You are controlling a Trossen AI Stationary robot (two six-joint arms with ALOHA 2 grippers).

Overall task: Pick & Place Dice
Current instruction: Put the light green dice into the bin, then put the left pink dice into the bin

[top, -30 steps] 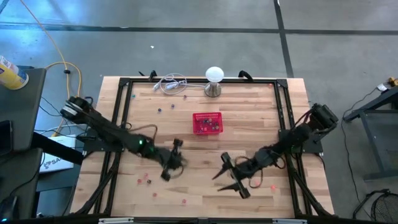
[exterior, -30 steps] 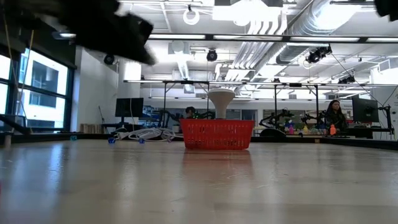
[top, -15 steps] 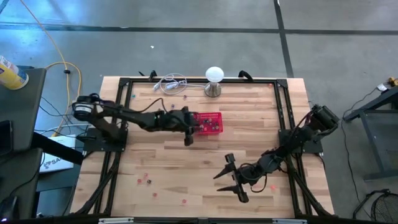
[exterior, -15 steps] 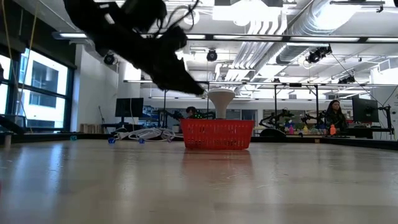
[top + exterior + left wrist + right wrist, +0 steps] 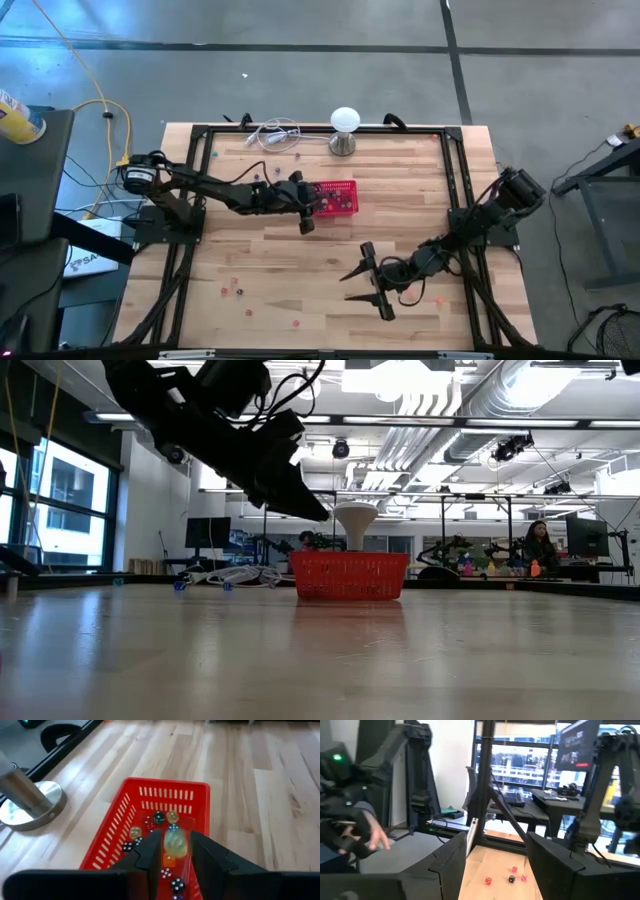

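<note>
The red mesh basket (image 5: 335,198) sits on the table's far middle, with several small dice (image 5: 150,827) on its floor. My left gripper (image 5: 305,212) hangs over the basket's left edge, open (image 5: 176,857). A pale die (image 5: 175,841) shows blurred in the gap, apart from both fingers. More dice (image 5: 238,291) lie scattered on the near-left of the table. My right gripper (image 5: 365,285) is partly open above the near-right of the table, with a red die (image 5: 438,298) beside its arm.
A white ball lamp on a metal base (image 5: 344,128) and a coiled white cable (image 5: 275,135) stand at the far edge, behind the basket. A black frame (image 5: 200,160) runs round the tabletop. A person's hand (image 5: 365,837) shows beyond the table in the right wrist view.
My left gripper has swung from the near-middle of the table toward the far edge, ending over the basket's left side, where it has held for the last half second. The right arm has hardly moved.
</note>
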